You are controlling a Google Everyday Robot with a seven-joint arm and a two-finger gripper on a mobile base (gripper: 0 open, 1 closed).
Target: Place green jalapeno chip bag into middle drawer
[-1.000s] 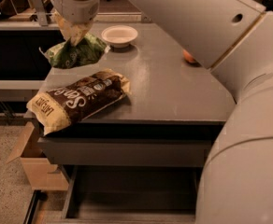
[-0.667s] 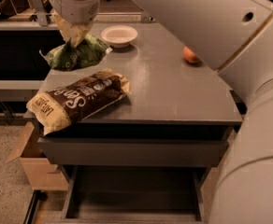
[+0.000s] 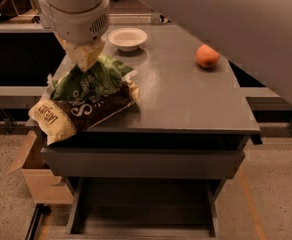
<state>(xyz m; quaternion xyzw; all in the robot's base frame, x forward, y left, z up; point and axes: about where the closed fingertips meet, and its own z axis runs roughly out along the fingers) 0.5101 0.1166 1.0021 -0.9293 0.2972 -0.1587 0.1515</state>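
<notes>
Shifted: green jalapeno chip bag (image 3: 86, 84) now over brown bag (image 3: 93, 110) | hand (image 3: 88, 64) above, clamped on its top

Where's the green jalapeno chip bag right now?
Camera view, left side of the cabinet top: the green jalapeno chip bag is held by the pincer, over the brown chip bag.

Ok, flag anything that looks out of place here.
The brown-and-yellow chip bag juts past the front-left corner of the cabinet top. The end effector grips the green jalapeno chip bag right over it.
</notes>
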